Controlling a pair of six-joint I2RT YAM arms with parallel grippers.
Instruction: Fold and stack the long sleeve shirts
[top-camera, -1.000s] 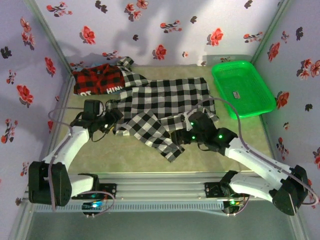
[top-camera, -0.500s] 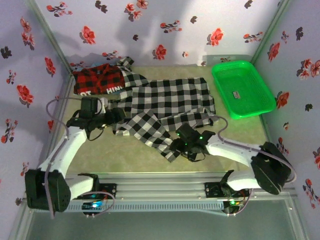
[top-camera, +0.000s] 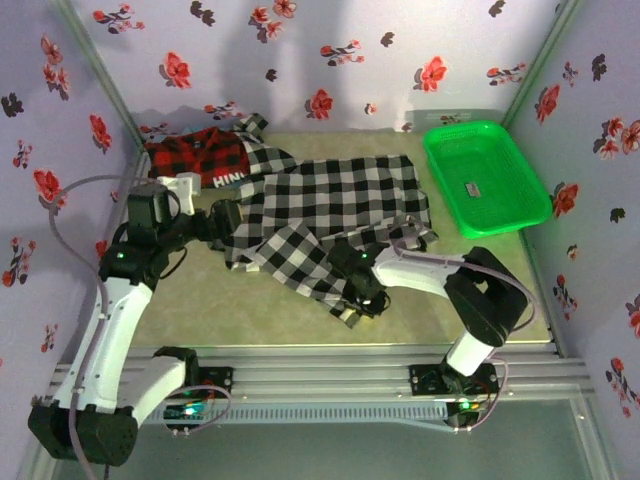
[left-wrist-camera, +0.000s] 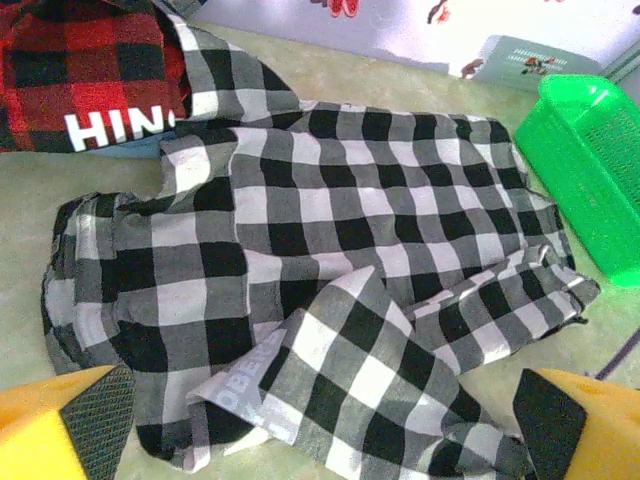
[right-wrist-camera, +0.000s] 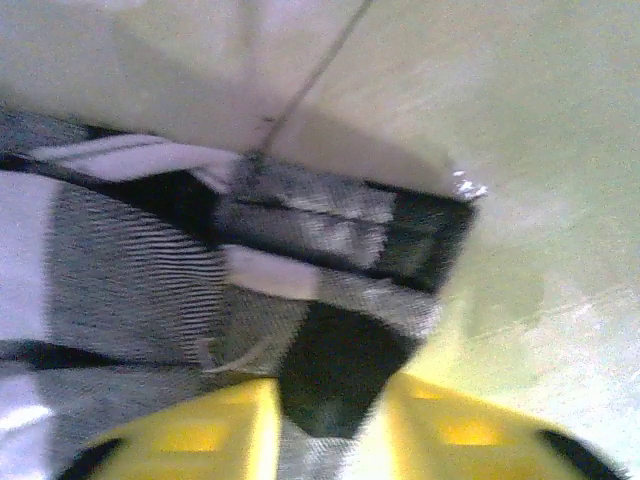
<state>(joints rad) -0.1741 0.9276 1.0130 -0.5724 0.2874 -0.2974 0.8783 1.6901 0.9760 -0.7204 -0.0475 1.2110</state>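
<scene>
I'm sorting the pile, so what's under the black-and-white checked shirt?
The red-and-black plaid shirt pokes out from under the far left corner of the checked shirt, its white lettering cut off. Elsewhere the cloth hides whatever lies beneath.

This is a robotics lab's test booth. Flower-printed panels (top-camera: 300, 40) wall in a bench (top-camera: 270, 320) (metal rails (top-camera: 330, 365) along its near edge), with two robot arms (top-camera: 110, 310) bolted there.
</scene>
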